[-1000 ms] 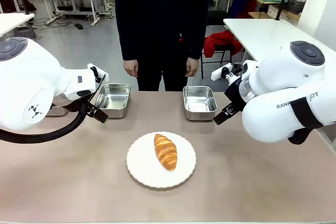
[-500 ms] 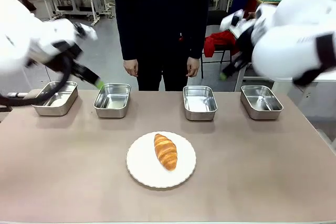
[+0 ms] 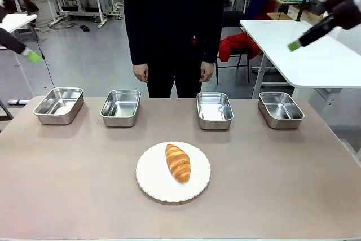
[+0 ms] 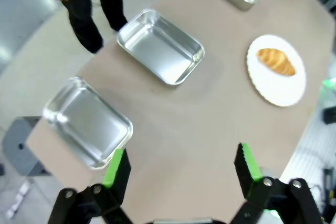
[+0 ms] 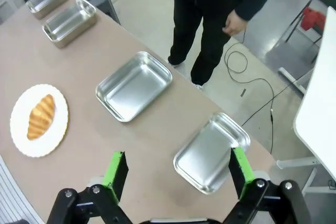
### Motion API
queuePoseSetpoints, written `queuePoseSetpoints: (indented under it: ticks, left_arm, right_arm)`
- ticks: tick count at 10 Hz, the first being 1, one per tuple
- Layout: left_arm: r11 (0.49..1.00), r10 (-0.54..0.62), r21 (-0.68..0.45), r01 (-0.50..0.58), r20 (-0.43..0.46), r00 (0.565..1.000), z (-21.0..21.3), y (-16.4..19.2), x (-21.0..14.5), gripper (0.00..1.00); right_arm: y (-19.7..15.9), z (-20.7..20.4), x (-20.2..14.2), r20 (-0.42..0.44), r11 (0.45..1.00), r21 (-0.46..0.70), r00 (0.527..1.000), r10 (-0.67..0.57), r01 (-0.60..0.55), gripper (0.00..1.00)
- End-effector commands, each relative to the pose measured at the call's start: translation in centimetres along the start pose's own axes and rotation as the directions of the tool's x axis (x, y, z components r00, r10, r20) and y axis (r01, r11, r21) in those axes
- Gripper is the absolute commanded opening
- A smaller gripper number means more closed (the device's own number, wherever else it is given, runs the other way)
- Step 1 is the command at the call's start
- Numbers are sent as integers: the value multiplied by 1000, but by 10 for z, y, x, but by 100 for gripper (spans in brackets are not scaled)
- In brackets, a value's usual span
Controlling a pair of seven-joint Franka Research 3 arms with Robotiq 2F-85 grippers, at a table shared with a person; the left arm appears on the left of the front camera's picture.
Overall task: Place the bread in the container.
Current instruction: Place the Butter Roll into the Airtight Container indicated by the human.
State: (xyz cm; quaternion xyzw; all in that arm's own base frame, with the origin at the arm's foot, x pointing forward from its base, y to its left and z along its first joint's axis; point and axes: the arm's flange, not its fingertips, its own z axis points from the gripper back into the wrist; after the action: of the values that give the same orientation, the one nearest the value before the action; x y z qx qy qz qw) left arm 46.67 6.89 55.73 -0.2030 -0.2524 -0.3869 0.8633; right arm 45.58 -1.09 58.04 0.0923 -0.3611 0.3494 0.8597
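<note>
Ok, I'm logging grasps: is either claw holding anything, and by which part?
Nothing: the left claw and right claw are open and empty; the croissant lies on the plate.

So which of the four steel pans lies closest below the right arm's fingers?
The pan at the row's right end; in the right wrist view it lies between the fingers, the others farther off.

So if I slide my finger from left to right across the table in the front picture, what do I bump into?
far-left pan → second pan → croissant on its white plate → third pan → far-right pan
</note>
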Motion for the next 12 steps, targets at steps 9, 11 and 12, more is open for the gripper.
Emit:
queuePoseSetpoints:
  ticks: [9, 11, 12]
  left_arm:
    - [999, 20, 34, -23, 94, 995, 57, 42, -32, 100]
    - [999, -5, 41, 0, 136, 991, 74, 56, -38, 100]
    - [999, -10, 55, 2, 153, 988, 80, 59, -40, 100]
  right_arm:
    - [-62, 32, -34, 81, 991, 126, 996, 41, -51, 100]
    - [-83, 46, -52, 102, 996, 84, 995, 10, -19, 100]
    - [-87, 52, -58, 105, 995, 94, 994, 13, -23, 100]
